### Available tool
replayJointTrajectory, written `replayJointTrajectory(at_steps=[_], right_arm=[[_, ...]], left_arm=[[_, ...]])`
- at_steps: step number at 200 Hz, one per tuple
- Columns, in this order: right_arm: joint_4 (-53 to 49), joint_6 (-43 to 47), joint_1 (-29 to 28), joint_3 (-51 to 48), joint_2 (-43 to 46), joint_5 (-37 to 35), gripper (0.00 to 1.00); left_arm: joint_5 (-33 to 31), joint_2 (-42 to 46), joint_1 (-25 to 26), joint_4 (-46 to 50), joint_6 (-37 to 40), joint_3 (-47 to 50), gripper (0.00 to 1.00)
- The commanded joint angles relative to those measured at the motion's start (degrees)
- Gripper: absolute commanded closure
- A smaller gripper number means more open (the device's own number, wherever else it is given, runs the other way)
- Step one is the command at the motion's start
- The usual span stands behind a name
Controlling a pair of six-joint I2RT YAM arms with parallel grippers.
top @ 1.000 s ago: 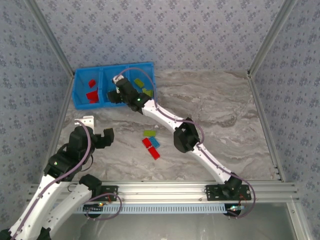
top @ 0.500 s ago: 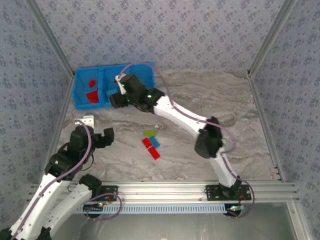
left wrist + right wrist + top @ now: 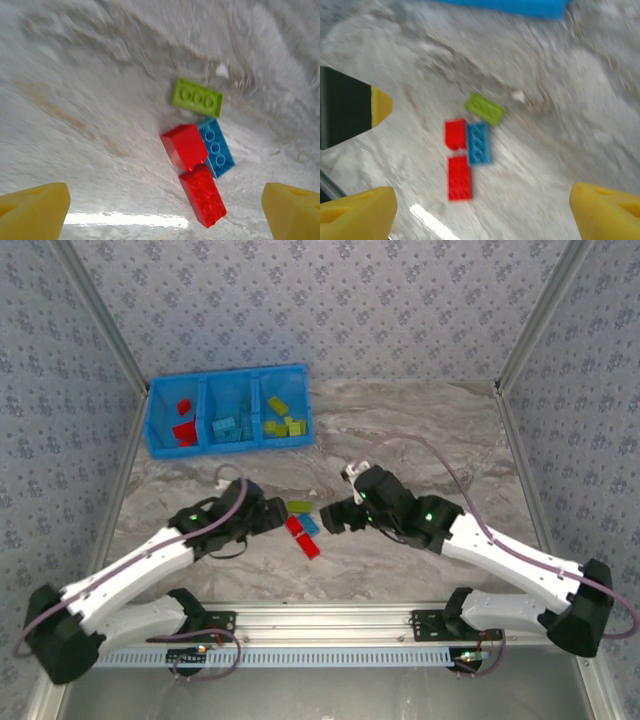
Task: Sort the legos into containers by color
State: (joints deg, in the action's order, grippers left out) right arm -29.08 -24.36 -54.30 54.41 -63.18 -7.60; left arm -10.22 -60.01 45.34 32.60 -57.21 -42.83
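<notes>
Four legos lie in a cluster mid-table: a lime green lego (image 3: 299,506), a red lego (image 3: 294,525), a light blue lego (image 3: 310,525) and a second red lego (image 3: 307,545). My left gripper (image 3: 268,515) is just left of them, open and empty. In its wrist view the green lego (image 3: 197,97), blue lego (image 3: 216,146) and both reds (image 3: 184,145) lie ahead between the yellow fingers (image 3: 32,210). My right gripper (image 3: 335,517) is open just right of the cluster, which appears blurred as the green lego, blue lego and both reds. The blue bin (image 3: 230,448) holds sorted legos.
The bin's left compartment holds red legos (image 3: 183,430), the middle holds blue ones (image 3: 226,427) and the right holds green ones (image 3: 280,420). Metal frame posts and patterned walls bound the table. The left gripper's finger (image 3: 350,112) shows in the right wrist view.
The right arm has pulled back from the bin's middle compartment to the table centre. The left arm has swung out from the left to the cluster's left side.
</notes>
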Motion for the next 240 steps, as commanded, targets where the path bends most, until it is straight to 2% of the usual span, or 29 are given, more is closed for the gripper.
replayJointTrajectory(at_steps=[1,35,83,122,158,178,214,240], right_arm=[[-2.12,-5.20,0.20,-3.77,4.24,-4.11,0.05],[-3.24,-5.46,1.09,-5.08,6.06,-5.01,0.04],[-2.74,-5.50,1.76,-5.52,5.79,-5.37,0.03],[-3.04,-6.14,1.83,-5.31,5.70,-4.76,0.03],[-2.42,-6.75,1.84,-5.22,5.48,-4.38,0.03],[-1.41,-5.72,1.83,-5.00,4.75,-1.74,0.03],[1.50,-1.12,0.68,-3.63,0.06,11.04,0.03],[2.34,-0.49,-1.46,-2.18,-3.24,11.55,0.03]], left_arm=[[-0.27,-7.44,2.79,-6.11,-6.73,-1.51,0.02],[-0.03,-18.35,4.31,-11.16,-8.52,-2.16,0.05],[-2.63,-24.05,4.21,-14.04,-8.76,-1.64,0.11],[-4.04,-25.29,3.74,-13.16,-9.39,0.23,0.24],[-3.33,-24.62,3.57,-12.57,-10.47,2.45,0.42],[-4.10,-22.65,3.45,-12.35,-10.79,4.01,0.52],[-5.19,-18.98,3.24,-10.35,-10.68,5.80,0.59],[-5.73,-16.96,2.61,-9.84,-10.42,7.38,0.60]])
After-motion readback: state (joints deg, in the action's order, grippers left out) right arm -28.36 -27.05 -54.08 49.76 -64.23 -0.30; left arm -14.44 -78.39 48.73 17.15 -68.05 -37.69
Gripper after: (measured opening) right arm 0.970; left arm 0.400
